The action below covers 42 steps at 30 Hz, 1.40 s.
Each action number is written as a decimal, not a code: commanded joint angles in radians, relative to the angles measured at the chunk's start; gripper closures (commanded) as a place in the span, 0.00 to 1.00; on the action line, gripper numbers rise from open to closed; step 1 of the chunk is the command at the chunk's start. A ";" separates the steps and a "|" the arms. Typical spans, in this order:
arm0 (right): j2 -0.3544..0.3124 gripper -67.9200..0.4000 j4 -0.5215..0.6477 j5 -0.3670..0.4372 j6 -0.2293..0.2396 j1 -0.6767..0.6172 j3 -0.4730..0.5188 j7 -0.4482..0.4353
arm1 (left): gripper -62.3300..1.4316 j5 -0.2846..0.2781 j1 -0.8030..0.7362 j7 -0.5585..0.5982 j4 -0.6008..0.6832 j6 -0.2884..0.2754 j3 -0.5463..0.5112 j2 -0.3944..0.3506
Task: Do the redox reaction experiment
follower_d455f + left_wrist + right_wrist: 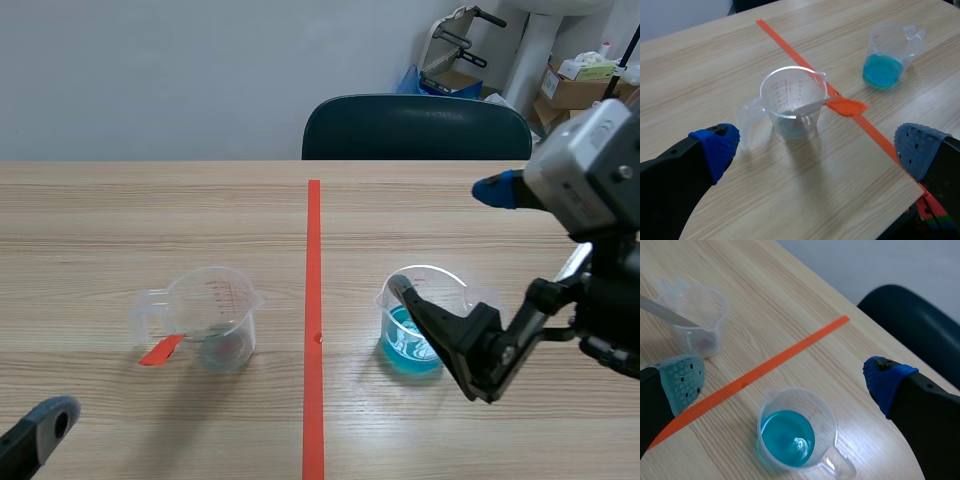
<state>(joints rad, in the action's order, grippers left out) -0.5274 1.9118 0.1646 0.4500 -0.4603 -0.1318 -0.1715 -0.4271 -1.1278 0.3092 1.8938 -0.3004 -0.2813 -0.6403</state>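
A: Status?

B: Early. The blue-liquid cup (418, 328) stands right of the tape line (313, 330), nothing poured. Right gripper (785, 385) is spread wide over it, no grip. Left gripper (817, 147) is spread too, short of the clear cup (792, 100), which has an orange-handled spoon (845, 106) in it.

A: Mixed yet?

B: Seems not. There's something small at the clear cup's bottom, possibly the sample; can't tell. I'd judge grasp, pour and reaction remain.

A: Labels?

B: Red graduations on the clear cup, unreadable. No brand.
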 commanded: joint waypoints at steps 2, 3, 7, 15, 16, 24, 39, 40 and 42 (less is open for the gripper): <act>-0.042 0.00 -0.011 -0.008 0.023 0.077 -0.063 -0.015 | 0.00 -0.006 -0.057 0.042 0.022 -0.005 -0.010 0.005; -0.050 0.00 -0.020 -0.012 0.037 0.104 -0.092 -0.015 | 0.00 -0.006 -0.078 0.052 0.022 -0.005 -0.014 0.005; -0.071 0.00 -0.071 -0.056 0.090 0.214 -0.212 -0.017 | 0.00 -0.006 -0.148 0.069 0.022 -0.001 -0.034 0.005; -0.071 0.00 -0.175 -0.175 0.131 0.401 -0.463 -0.117 | 0.00 -0.006 -0.168 0.099 0.023 0.002 -0.047 0.006; -0.071 0.00 -0.185 -0.187 0.131 0.423 -0.496 -0.138 | 0.00 -0.006 -0.168 0.102 0.023 0.002 -0.047 0.006; -0.027 0.00 -0.278 -0.317 0.077 0.592 -0.737 -0.248 | 0.00 -0.042 -0.168 0.114 0.023 0.002 -0.047 0.005; 0.115 0.00 -0.451 -0.401 -0.118 0.763 -0.936 -0.295 | 0.00 -0.077 -0.168 0.114 0.025 0.002 -0.069 0.005; 0.121 0.00 -0.456 -0.401 -0.121 0.767 -0.937 -0.295 | 0.00 -0.084 -0.168 0.114 0.026 0.002 -0.069 0.005; 0.130 0.00 -0.464 -0.401 -0.121 0.774 -0.937 -0.298 | 0.00 -0.086 -0.168 0.114 0.032 0.001 -0.074 0.005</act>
<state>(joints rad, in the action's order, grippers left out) -0.4011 1.4368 -0.2455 0.3298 0.2958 -1.0760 -0.4595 -0.5060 -1.2987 0.4023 1.8942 -0.2955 -0.3477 -0.6399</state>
